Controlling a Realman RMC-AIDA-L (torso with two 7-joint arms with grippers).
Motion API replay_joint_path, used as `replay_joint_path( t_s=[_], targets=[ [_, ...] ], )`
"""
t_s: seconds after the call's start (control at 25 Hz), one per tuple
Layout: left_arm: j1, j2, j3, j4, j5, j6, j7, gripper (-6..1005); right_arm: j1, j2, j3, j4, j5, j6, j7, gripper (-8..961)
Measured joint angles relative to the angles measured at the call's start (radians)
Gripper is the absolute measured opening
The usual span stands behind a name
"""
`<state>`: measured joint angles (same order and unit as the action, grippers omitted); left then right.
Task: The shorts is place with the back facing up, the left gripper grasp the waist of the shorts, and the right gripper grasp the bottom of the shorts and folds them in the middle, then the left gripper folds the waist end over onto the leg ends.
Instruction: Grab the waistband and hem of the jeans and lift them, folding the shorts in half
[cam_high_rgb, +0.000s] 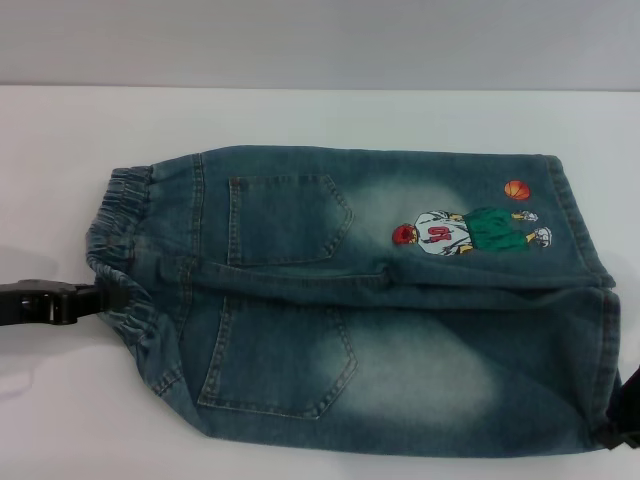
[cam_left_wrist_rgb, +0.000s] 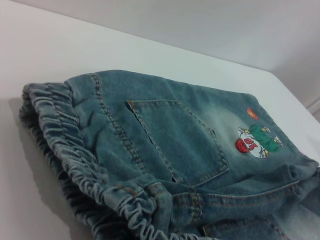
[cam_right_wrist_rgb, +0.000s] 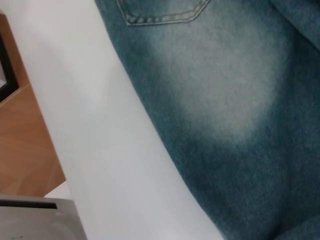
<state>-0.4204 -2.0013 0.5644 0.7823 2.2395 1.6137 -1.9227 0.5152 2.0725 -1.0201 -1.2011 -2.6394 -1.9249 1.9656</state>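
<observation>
The faded blue denim shorts lie flat with the back up, both patch pockets showing. The ruffled waist is on the left. The straight leg hems, the bottom of the shorts, are on the right by the embroidered basketball player. My left gripper comes in from the left, its tip at the middle of the waistband. The left wrist view looks along that waistband from close by. At the near right hem corner only a dark piece of my right gripper shows. The right wrist view shows the denim beside the table edge.
The shorts rest on a white table that runs back to a grey wall. Past the table's near edge, the right wrist view shows a wooden floor and a grey box.
</observation>
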Motion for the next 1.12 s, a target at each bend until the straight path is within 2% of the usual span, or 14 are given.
replay_joint_path(
  t_s=[0.28, 0.52, 0.76, 1.12],
  targets=[
    [0.0, -0.006, 0.0, -0.001, -0.001, -0.002, 0.01, 34, -0.003, 0.001, -0.003, 0.006, 0.002, 0.024, -0.004, 24],
    [-0.003, -0.002, -0.001, -0.002, -0.011, 0.002, 0.012, 33, -0.023, 0.002, 0.012, 0.006, 0.026, 0.029, -0.038, 5],
    [0.008, 0.025, -0.022, -0.002, -0.066, 0.028, 0.007, 33, -0.037, -0.001, 0.114, 0.002, 0.117, 0.006, -0.126, -1],
    [0.032, 0.037, -0.205, 0.002, -0.108, 0.097, 0.031, 34, -0.073, -0.005, 0.307, -0.002, 0.301, 0.002, -0.265, -1]
  ],
)
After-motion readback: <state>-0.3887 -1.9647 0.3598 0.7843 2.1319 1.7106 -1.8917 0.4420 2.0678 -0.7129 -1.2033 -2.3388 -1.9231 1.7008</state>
